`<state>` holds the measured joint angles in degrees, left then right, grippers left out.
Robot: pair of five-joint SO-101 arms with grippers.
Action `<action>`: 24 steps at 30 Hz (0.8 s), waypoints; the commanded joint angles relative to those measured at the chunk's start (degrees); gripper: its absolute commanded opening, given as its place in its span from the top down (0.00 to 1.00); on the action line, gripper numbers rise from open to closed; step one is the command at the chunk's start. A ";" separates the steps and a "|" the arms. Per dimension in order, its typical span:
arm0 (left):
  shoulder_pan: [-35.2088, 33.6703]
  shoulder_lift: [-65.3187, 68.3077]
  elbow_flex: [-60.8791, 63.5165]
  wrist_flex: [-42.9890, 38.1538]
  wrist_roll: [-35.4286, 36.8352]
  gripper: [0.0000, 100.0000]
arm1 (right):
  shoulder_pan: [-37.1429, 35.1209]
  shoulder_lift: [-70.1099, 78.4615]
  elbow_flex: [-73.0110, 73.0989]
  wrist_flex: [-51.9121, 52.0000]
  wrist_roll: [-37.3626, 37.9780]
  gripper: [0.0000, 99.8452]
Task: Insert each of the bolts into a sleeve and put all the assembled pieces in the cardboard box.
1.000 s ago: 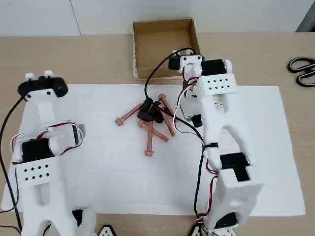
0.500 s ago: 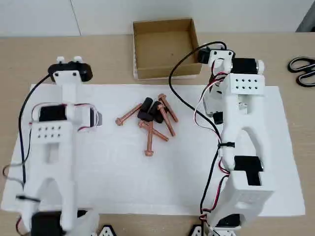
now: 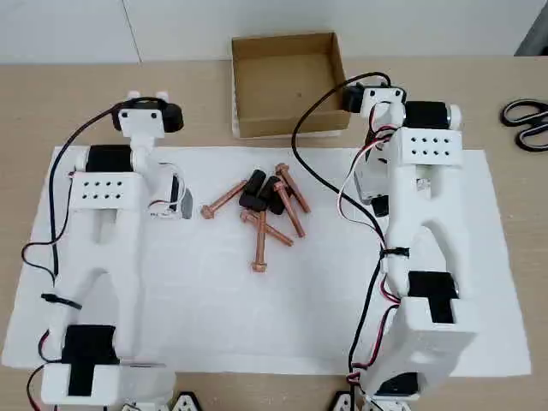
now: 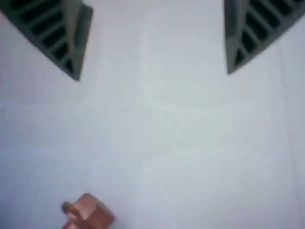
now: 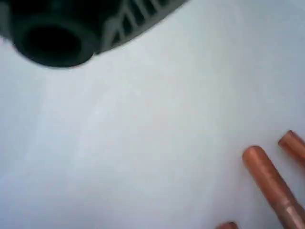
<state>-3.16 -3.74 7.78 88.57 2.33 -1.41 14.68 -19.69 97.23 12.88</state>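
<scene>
Left gripper [image 4: 152, 74]: fingers apart, nothing between them, over the white paper [image 3: 214, 300]. The nearest bolt [image 3: 221, 199] lies just right of them in the high view. It is copper, with its head toward the fingers and its long axis rising rightward. We judge the left arm [image 3: 107, 188] nearer than the right arm [image 3: 424, 171].

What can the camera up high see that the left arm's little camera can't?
From up high: the cardboard box, the scissors, the left arm, the right arm, the black sleeves and the whole pile of copper bolts. From the left wrist: that arm's fingers close up, spread wide open with nothing between them. Both: the white sheet and, it looks like, the head of the bolt nearest the left arm.
</scene>
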 commanded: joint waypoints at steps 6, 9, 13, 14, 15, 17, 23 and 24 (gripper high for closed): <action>10.90 -0.09 -4.79 -0.79 0.00 0.81 | 3.65 -4.18 -2.02 0.84 -4.04 0.99; 17.32 0.79 -6.02 -5.27 0.88 0.81 | 5.58 -4.18 -2.02 0.84 -3.96 0.99; 21.19 7.30 -9.54 -10.55 12.22 0.81 | 8.04 -4.18 -2.02 0.75 -3.96 0.99; 21.27 9.85 -11.21 -11.08 14.95 0.81 | 8.84 -4.18 -2.02 0.57 -3.87 0.99; 21.36 12.48 -12.97 -10.90 17.05 0.81 | 9.63 -4.18 -2.02 0.40 -3.87 0.99; 21.45 17.76 -16.57 -10.20 19.52 0.81 | 10.95 -4.18 -2.20 0.22 -2.81 0.99; 26.73 27.78 -26.59 -2.90 21.89 0.81 | 11.91 -4.09 -2.20 -0.40 -1.49 0.99; 27.87 28.40 -28.44 -0.62 21.80 0.81 | 11.91 -4.09 -2.20 -0.57 -1.49 0.99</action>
<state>21.36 24.04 -14.55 82.86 23.60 9.76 14.42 -19.69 97.23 10.86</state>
